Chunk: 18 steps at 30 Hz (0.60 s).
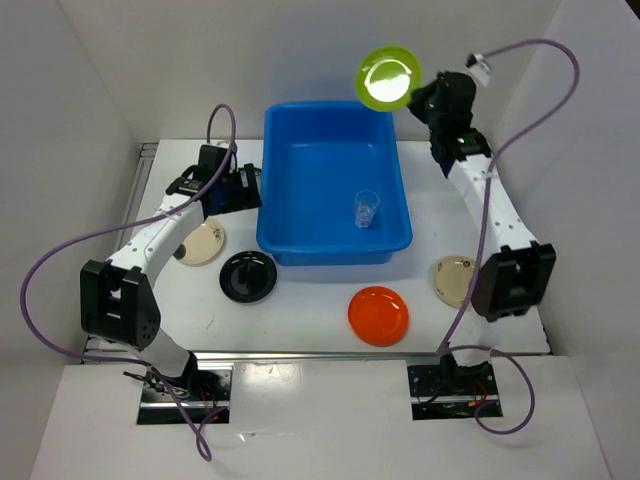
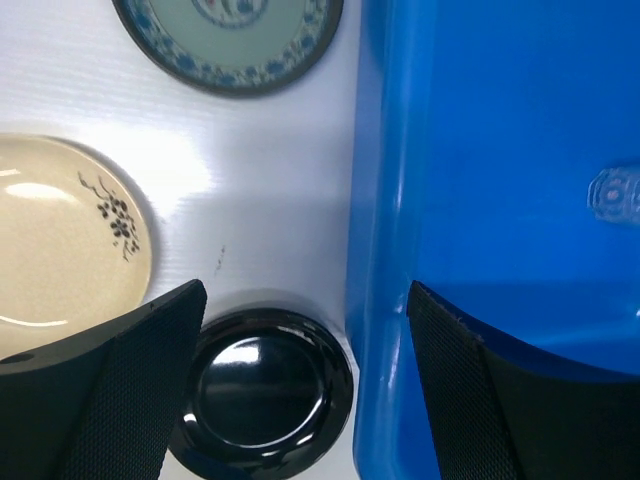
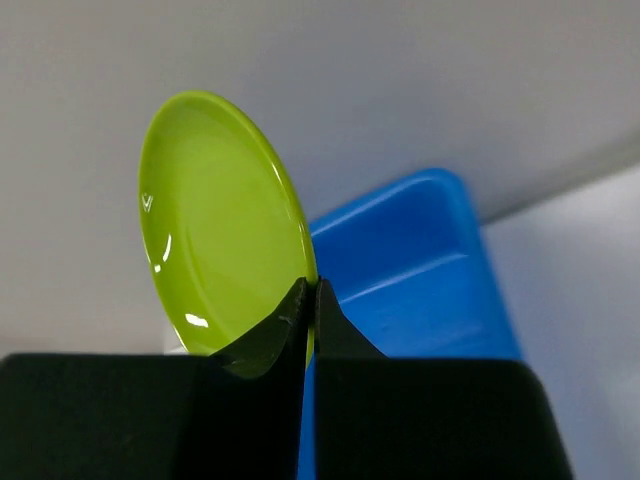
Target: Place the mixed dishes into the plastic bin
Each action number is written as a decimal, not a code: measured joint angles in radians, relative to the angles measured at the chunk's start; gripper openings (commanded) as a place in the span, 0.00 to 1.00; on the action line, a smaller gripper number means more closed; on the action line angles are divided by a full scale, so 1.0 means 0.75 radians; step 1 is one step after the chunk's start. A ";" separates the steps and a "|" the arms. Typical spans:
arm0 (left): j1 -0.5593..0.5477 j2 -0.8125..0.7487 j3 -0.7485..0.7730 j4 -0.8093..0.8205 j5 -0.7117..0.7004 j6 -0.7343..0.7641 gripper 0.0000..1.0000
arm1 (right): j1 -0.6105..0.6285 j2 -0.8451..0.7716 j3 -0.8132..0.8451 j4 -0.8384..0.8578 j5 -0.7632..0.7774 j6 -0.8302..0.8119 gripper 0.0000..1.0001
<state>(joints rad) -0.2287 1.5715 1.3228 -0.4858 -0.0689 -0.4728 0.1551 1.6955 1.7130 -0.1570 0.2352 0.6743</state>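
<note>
The right gripper (image 3: 310, 290) is pinched tight on the rim of the lime green plate (image 3: 215, 220), and the plate stands up on its edge above the fingers. The plate looks small, light and hard. It is very shiny, so it is likely slippery, and a pinch on the thin rim may let it swing or slide out. The rim is the only good place to hold a flat plate like this. The plastic bin (image 1: 330, 250) sits below this gripper and a little to its left, so the plate hangs over the bin's far corner. A clear glass cup (image 1: 367, 208) stands inside the bin, well below the gripper. Glass breaks easily, so the plate should come down softly and away from the cup. The left gripper (image 2: 305, 290) has its fingers wide apart and holds nothing. The black plate (image 2: 262, 390) lies just under it, the bin wall is beside its right finger, and a cream plate (image 2: 60, 240) is off to its left. The table (image 1: 310, 310) is white, flat and smooth. White walls stand close around, and one is right behind the right gripper.
</note>
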 measured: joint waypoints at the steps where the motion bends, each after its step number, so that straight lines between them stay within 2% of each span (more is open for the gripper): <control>1: 0.004 0.001 0.015 -0.006 -0.009 0.000 0.89 | 0.033 0.063 0.102 -0.015 -0.023 -0.023 0.01; 7: 0.057 0.055 0.186 -0.013 -0.070 0.009 0.89 | 0.169 0.547 0.609 -0.243 -0.167 -0.114 0.01; 11: 0.129 0.068 0.210 -0.013 -0.071 0.010 0.89 | 0.211 0.826 0.765 -0.439 -0.217 -0.144 0.01; 18: 0.213 0.067 0.157 -0.011 -0.060 0.009 0.89 | 0.228 1.165 1.116 -0.758 -0.230 -0.159 0.01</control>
<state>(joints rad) -0.0692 1.6218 1.4403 -0.4938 -0.1139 -0.4664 0.3260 2.5694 2.5500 -0.7254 0.0628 0.5552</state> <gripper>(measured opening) 0.887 0.029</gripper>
